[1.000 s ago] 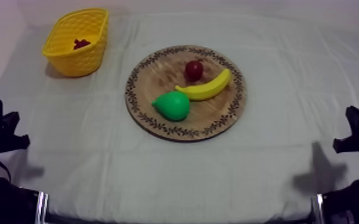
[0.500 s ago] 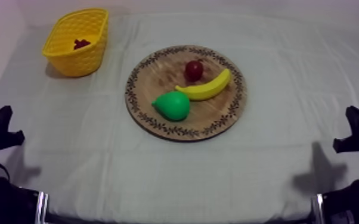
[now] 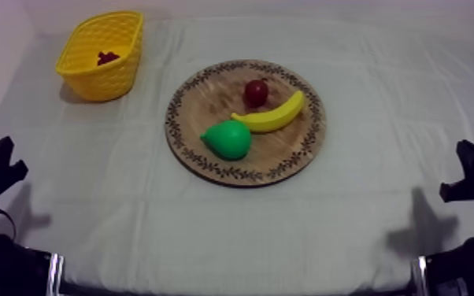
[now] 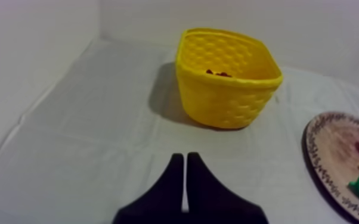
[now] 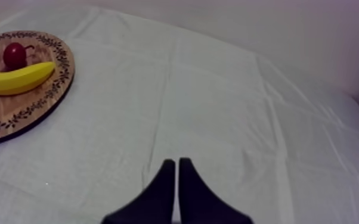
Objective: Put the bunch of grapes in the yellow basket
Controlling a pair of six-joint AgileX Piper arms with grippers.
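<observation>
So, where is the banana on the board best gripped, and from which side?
Probably take the banana at its middle, from straight above, closing across its narrow width: it lies flat on the wooden board, the pear crowds one end and the small red fruit sits close beside it.

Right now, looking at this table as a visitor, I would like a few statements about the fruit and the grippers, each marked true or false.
1. The bunch of grapes lies inside the yellow basket. True.
2. The pear sits in the basket. False: it lies on the wooden board.
3. The left gripper is holding the banana. False: the gripper is shut on nothing, over bare cloth, and the banana lies on the board.
4. The small red fruit is on the board, next to the banana. True.
</observation>
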